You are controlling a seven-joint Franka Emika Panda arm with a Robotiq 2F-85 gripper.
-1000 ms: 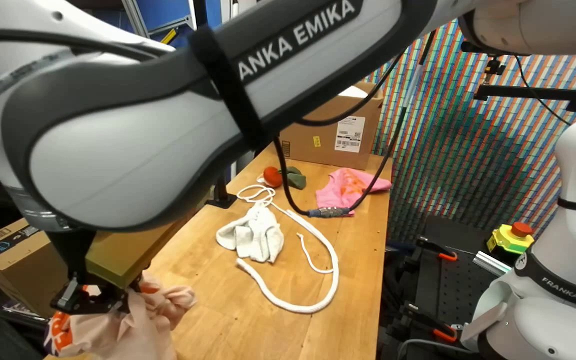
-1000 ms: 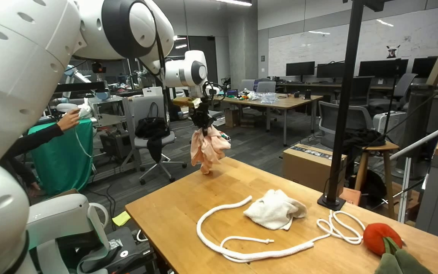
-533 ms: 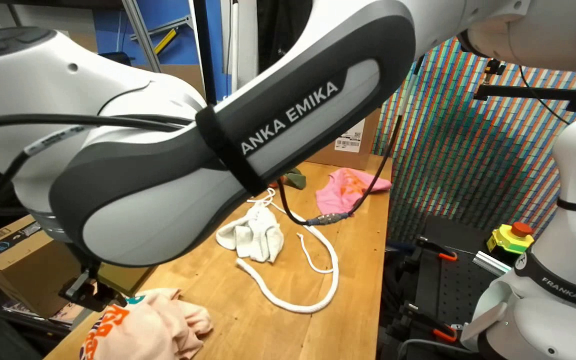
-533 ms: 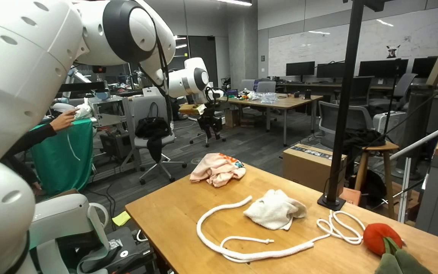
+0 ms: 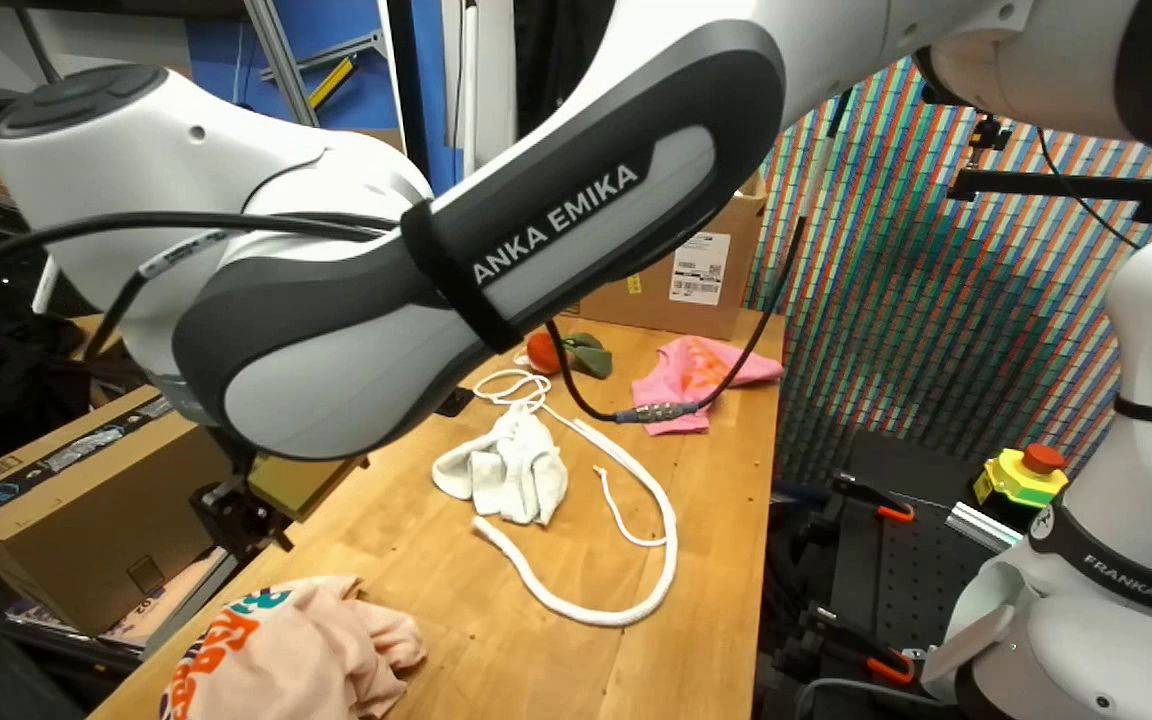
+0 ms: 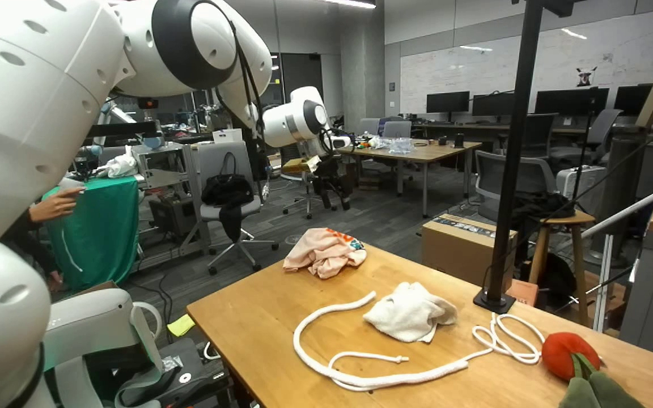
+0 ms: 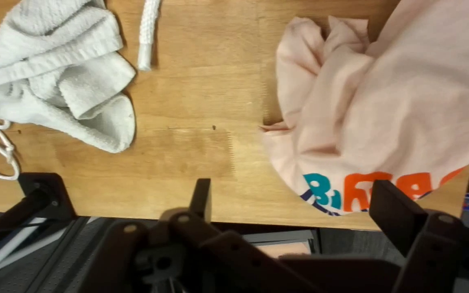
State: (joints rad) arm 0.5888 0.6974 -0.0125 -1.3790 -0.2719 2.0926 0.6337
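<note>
Since the earlier frame, the peach cloth (image 6: 325, 258) has come away from the gripper (image 7: 292, 193) and settled on the table (image 6: 253, 311); the gripper has kept its height, shifting along a long edge towards the black post (image 6: 512, 170). Condition of gripper: fingers (image 7: 202, 199) spread well apart, hanging above and clear of the peach cloth. In both exterior views the peach cloth lies crumpled at a corner of the table, reaching the end edge; its orange and teal lettering faces up, on the side of the post's long edge. Mid-table, a white cloth (image 6: 408, 314) sits inside the bend of a white rope (image 5: 608, 618), whose thin loops lie near the post's foot. A red round item (image 6: 567, 356) with green leaves lies near that same edge. A pink cloth (image 5: 681, 385) rests at the opposite long edge, near the end carrying a cardboard box (image 5: 656, 310)
</note>
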